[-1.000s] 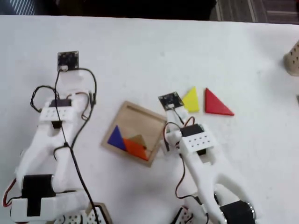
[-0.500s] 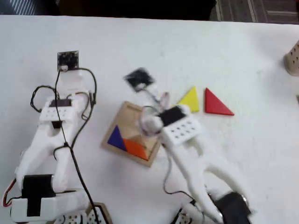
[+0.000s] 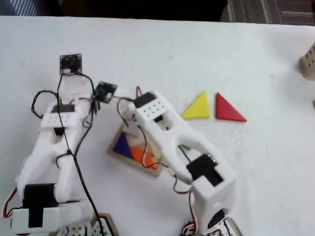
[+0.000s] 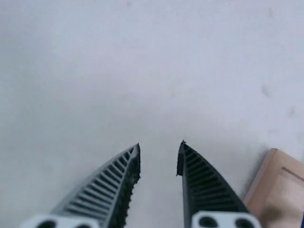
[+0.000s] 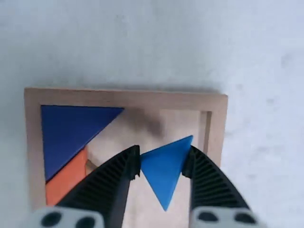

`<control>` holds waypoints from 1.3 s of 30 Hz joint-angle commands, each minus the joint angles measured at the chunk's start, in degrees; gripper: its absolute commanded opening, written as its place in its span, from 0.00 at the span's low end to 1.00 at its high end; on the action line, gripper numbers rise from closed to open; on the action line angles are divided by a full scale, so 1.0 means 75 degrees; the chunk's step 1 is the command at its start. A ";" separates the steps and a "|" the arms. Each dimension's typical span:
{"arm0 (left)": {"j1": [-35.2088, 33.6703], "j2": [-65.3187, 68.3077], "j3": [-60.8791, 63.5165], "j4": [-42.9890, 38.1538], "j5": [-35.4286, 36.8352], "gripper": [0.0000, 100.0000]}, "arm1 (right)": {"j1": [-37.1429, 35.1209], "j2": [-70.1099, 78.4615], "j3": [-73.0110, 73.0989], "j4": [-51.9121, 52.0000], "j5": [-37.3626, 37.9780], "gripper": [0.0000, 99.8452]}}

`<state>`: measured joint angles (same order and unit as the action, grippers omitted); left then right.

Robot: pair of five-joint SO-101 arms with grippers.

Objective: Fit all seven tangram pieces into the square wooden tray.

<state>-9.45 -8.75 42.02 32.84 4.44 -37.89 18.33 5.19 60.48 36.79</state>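
Right hand: the right hand (image 5: 163, 153) is being kept clamped on the light blue triangle (image 5: 166, 173), one finger pressing each slanted edge, with the piece's point lying back toward the wrist.
Tray: the square wooden tray (image 5: 123, 97) is being overhung by this hand, with the held piece positioned above bare tray floor.
Seated pieces: a dark blue triangle (image 5: 69, 128) and an orange piece (image 5: 64, 183) are lying in the tray to one side of the fingers, touching each other.
Left hand: the left hand (image 4: 159, 152) is being held with fingers slightly apart and nothing between them. Bare desk (image 4: 142, 57) lies beneath it and a tray corner is just beside one finger.
Outstanding pieces: a yellow triangle (image 3: 197, 107) and a red triangle (image 3: 226, 109) are lying on the desk, well apart from the right hand.
Step judged: the light blue triangle is being brought in for seating.
Method advised: one edge is best turned parallel to the dark blue triangle's slanted edge or a tray wall. The piece should be lowered flat, clear of the rim and seated pieces, and released only once resting on the floor.
Not determinable: the height of the held piece above the tray floor.
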 commanded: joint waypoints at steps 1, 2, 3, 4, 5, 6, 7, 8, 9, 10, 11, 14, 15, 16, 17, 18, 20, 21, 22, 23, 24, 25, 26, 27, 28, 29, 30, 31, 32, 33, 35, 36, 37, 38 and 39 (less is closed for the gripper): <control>0.0006 -0.0322 -0.0141 -0.0234 0.0047 0.15 | -0.0053 0.0334 -0.0703 0.0229 0.0352 0.18; 0.0006 -0.0322 -0.0141 -0.0234 0.0047 0.15 | -0.0053 0.0428 -0.0821 0.0287 0.0340 0.21; 0.0018 -0.0322 -0.0141 -0.0270 0.0047 0.15 | -0.0053 0.0522 -0.0961 0.0404 0.0352 0.24; 0.0018 -0.0322 -0.0117 -0.0352 0.0047 0.15 | -0.0053 0.0615 -0.1102 0.0522 0.0375 0.26; 0.0018 -0.0322 -0.0082 -0.0422 0.0047 0.15 | -0.0053 0.0686 -0.1219 0.0651 0.0375 0.27; 0.0018 -0.0322 -0.0082 -0.0445 0.0047 0.15 | -0.0053 0.0744 -0.1301 0.0744 0.0375 0.26; 0.0018 -0.0322 -0.0082 -0.0434 0.0047 0.15 | -0.0053 0.0768 -0.1371 0.0838 0.0375 0.26; 0.0018 -0.0322 -0.0082 -0.0445 0.0047 0.15 | -0.0053 0.0779 -0.1442 0.0944 0.0363 0.25; 0.0018 -0.0322 -0.0082 -0.0445 0.0047 0.15 | -0.0053 0.0768 -0.1477 0.1073 0.0363 0.23; 0.0006 -0.0322 -0.0082 -0.0445 0.0047 0.15 | -0.0053 0.0709 -0.1536 0.1225 0.0328 0.22; 0.0006 -0.0322 -0.0082 -0.0445 0.0047 0.15 | -0.0041 0.0627 -0.1594 0.1436 0.0316 0.20; -0.0006 -0.0322 -0.0070 -0.0445 0.0047 0.15 | 0.0111 0.0252 -0.1664 0.1905 -0.0375 0.12; -0.0006 -0.0322 -0.0070 -0.0445 0.0047 0.15 | 0.0193 0.0100 -0.1641 0.1987 -0.0750 0.09; -0.0006 -0.0322 -0.0070 -0.0445 0.0047 0.15 | 0.0287 -0.0018 -0.1594 0.2022 -0.1125 0.06; -0.0006 -0.0322 -0.0070 -0.0445 0.0047 0.15 | 0.0369 -0.0158 -0.1465 0.2010 -0.1536 0.02; -0.0006 -0.0322 -0.0070 -0.0445 0.0047 0.15 | 0.0428 -0.0275 -0.1301 0.1940 -0.1969 0.01; -0.0006 -0.0322 -0.0070 -0.0434 0.0047 0.15 | 0.0440 -0.0381 -0.0903 0.1471 -0.2766 0.02; -0.0006 -0.0322 -0.0070 -0.0434 0.0047 0.15 | 0.0440 -0.0404 -0.0668 0.1084 -0.3130 0.01; -0.0006 -0.0322 -0.0070 -0.0422 0.0047 0.15 | 0.0440 -0.0404 -0.0492 0.0662 -0.3493 0.02; -0.0006 -0.0322 -0.0070 -0.0410 0.0047 0.15 | 0.0463 -0.0404 -0.0328 0.0240 -0.3856 0.02; -0.0006 -0.0322 -0.0070 -0.0410 0.0047 0.15 | 0.0475 -0.0393 -0.0164 -0.0205 -0.4126 0.02; -0.0006 -0.0322 -0.0070 -0.0399 0.0047 0.15 | 0.0498 -0.0381 -0.0023 -0.0639 -0.4349 0.02; -0.0006 -0.0322 -0.0070 -0.0399 0.0047 0.15 | 0.0557 -0.0381 0.0129 -0.1037 -0.4454 0.02; -0.0006 -0.0322 -0.0070 -0.0399 0.0047 0.15 | 0.0604 -0.0381 0.0234 -0.1377 -0.4525 0.02; -0.0006 -0.0322 -0.0070 -0.0399 0.0047 0.15 | 0.0651 -0.0381 0.0305 -0.1682 -0.4536 0.02; -0.0006 -0.0322 -0.0070 -0.0399 0.0047 0.15 | 0.0686 -0.0381 0.0340 -0.1916 -0.4536 0.02; -0.0006 -0.0322 -0.0070 -0.0399 0.0047 0.15 | 0.0756 -0.0393 0.0352 -0.2057 -0.4536 0.02; -0.0006 -0.0322 -0.0070 -0.0410 0.0047 0.15 | 0.0850 -0.0393 0.0352 -0.2104 -0.4536 0.02; -0.0006 -0.0322 -0.0070 -0.0410 0.0047 0.15 | 0.0920 -0.0393 0.0316 -0.2116 -0.4536 0.02; 0.0006 -0.0322 -0.0070 -0.0410 0.0047 0.15 | 0.0967 -0.0393 0.0316 -0.2127 -0.4536 0.02; 0.0018 -0.0322 -0.0070 -0.0422 0.0047 0.15 | 0.1014 -0.0393 0.0316 -0.2163 -0.4536 0.02; 0.0018 -0.0322 -0.0070 -0.0422 0.0047 0.15 | 0.1014 -0.0381 0.0316 -0.2163 -0.4536 0.02; 0.0018 -0.0322 -0.0070 -0.0422 0.0047 0.15 | 0.0967 -0.0346 0.0316 -0.2163 -0.4536 0.02; 0.0018 -0.0322 -0.0070 -0.0422 0.0047 0.15 | 0.0920 -0.0240 0.0316 -0.2163 -0.4513 0.02; 0.0018 -0.0322 -0.0070 -0.0422 0.0047 0.15 | 0.0850 -0.0088 0.0305 -0.2163 -0.4489 0.02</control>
<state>-9.36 -8.75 42.02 31.69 4.62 -31.12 19.03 8.26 45.45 3.56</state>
